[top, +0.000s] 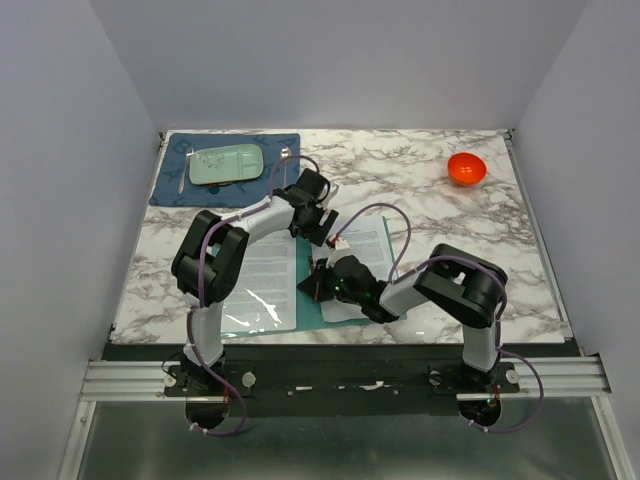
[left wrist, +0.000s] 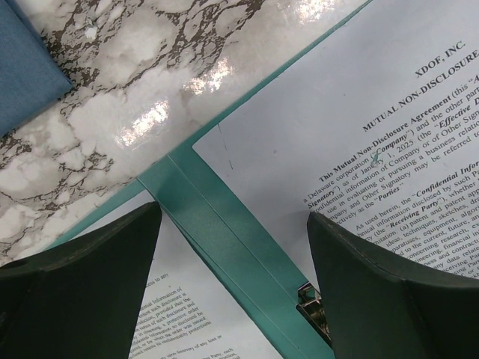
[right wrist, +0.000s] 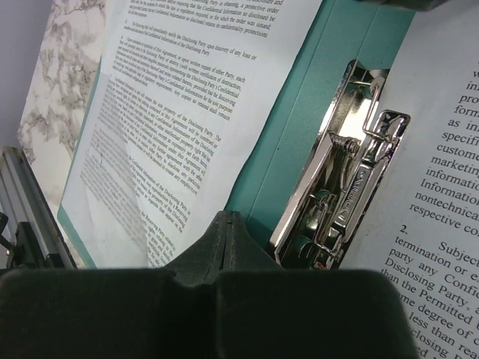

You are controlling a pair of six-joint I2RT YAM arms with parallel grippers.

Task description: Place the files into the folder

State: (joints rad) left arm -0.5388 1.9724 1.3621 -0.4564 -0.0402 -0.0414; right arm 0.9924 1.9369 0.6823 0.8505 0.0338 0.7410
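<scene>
The teal folder (top: 312, 316) lies open on the marble table in front of both arms. A printed sheet of the files (top: 262, 272) lies on its left half and another sheet (top: 370, 243) on its right half. My left gripper (top: 325, 228) is open and empty above the top of the folder's spine (left wrist: 224, 247), with the right sheet (left wrist: 359, 112) and left sheet (left wrist: 179, 307) to either side. My right gripper (top: 320, 284) is shut with nothing between its tips (right wrist: 229, 218), low over the spine (right wrist: 314, 112), just left of the metal clip (right wrist: 352, 179).
A dark blue placemat (top: 170, 185) at the back left carries a light green tray (top: 227, 163) and cutlery. An orange bowl (top: 466, 168) sits at the back right. The metal rail (top: 120, 375) runs along the table's near edge.
</scene>
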